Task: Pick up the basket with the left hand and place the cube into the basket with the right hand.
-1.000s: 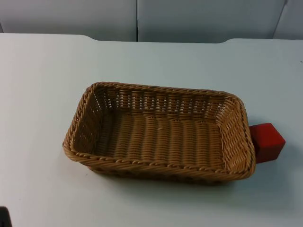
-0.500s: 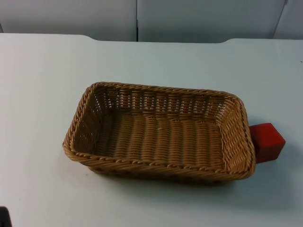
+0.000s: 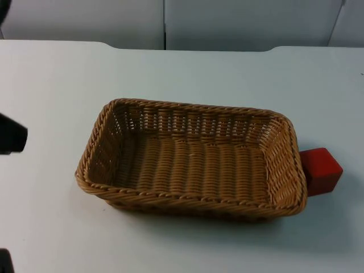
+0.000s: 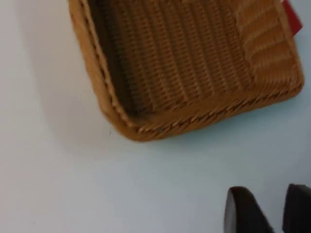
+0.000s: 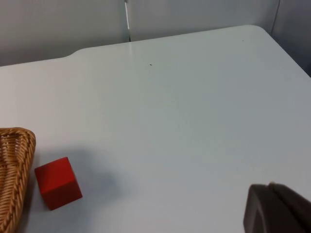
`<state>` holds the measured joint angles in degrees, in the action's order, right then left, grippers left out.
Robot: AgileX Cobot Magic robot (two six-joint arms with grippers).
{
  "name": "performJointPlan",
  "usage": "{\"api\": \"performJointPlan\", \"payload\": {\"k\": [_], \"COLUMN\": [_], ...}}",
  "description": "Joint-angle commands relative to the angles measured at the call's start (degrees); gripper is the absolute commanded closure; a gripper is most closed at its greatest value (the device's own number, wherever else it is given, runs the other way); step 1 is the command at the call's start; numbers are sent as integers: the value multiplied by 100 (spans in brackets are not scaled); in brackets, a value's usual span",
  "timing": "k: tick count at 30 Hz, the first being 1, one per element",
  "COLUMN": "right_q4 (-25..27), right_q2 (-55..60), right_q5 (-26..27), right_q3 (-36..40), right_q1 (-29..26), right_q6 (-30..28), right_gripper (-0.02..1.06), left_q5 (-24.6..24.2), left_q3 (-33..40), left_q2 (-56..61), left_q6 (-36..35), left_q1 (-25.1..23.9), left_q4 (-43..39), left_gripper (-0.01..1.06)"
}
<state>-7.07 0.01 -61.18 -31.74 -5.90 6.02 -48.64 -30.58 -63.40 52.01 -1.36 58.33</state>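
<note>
Wicker basket (image 3: pixel 190 159) sits flat on the white worktop (image 3: pixel 182 68), rectangular, nothing inside it. No label or writing readable on it. Red cube (image 3: pixel 321 170) sits on the worktop just beside the basket's right short side, close to the rim; from the top view cannot tell if they touch. In the right wrist view the cube (image 5: pixel 57 183) stands a little apart from the basket's rim (image 5: pixel 19 160), plain faces, no markings. In the left wrist view the basket (image 4: pixel 184 68) lies on the worktop with a sliver of the cube (image 4: pixel 293 18) past its far end. Left gripper (image 4: pixel 267 213) hovers over bare worktop near the basket's left corner, not touching it, jaws slightly apart, gripping nothing. Right gripper (image 5: pixel 277 208) is over the worktop well right of the cube; jaws state cannot tell. Grey wall (image 3: pixel 182 23) behind the worktop, far side of the basket.
</note>
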Motion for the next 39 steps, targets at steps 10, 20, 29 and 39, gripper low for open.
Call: {"api": "performJointPlan", "payload": {"k": [10, 20, 29, 39], "right_q4": [-31, -31, -31, -31], "right_q2": [-1, -1, -1, -1], "right_q5": [70, 74, 74, 74], "right_q3": [6, 6, 6, 6], "right_q1": [-27, -27, -27, -27], "right_q6": [7, 7, 7, 7], "right_gripper": [105, 105, 105, 105], "left_q5": [1217, 1238, 1486, 2435], "left_q3": [-1, -1, -461, -1304], "left_q2": [-719, -2019, -2807, -3628], "left_q6": [255, 722, 1389, 1332], "left_q1": [45, 75, 909, 1419], "left_q4": [580, 1116, 1835, 1075], "left_gripper": [38, 38, 38, 38]}}
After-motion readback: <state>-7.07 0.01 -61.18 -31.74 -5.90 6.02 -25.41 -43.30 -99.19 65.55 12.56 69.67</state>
